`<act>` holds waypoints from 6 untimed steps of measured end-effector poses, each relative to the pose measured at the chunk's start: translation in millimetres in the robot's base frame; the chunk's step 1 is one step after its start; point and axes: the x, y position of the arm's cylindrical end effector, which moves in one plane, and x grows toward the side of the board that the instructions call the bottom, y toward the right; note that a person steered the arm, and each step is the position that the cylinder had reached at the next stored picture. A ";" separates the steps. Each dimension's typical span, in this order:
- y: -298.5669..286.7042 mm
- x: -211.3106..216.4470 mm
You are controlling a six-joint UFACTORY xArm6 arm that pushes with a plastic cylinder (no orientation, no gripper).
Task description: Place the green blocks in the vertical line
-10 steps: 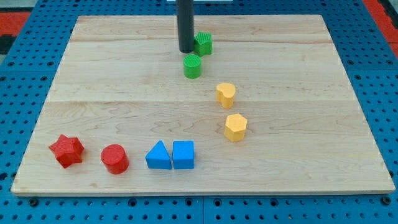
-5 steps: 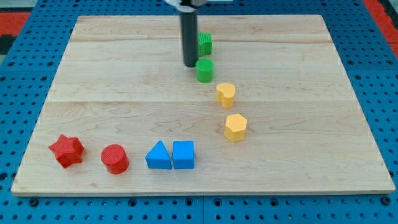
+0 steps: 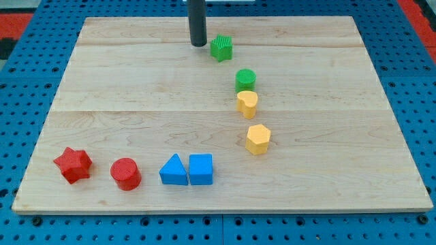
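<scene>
Sitting apart: ridged green star (image 3: 221, 48) beside my tip (image 3: 198, 45), green cylinder (image 3: 246, 80) touching yellow heart (image 3: 247, 104).

I can read no text, label, brand, number or sign anywhere here: the wooden board (image 3: 122, 82) is bare grain, and the coloured blocks carry no markings (the ridges on the green ones are only surface texture, not writing).

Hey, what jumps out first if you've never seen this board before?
The dark rod at the view's top, my tip just left of the green star. Below it a green cylinder sits against a yellow heart, with a yellow hexagon lower. Red and blue blocks line the bottom left.
</scene>
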 end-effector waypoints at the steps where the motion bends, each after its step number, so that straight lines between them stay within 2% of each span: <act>1: 58.9 14.6; 2: 83.5 25.9; 3: 39.8 -5.4; 4: -40.0 3.7; 5: -27.5 80.6; 6: 19.8 139.8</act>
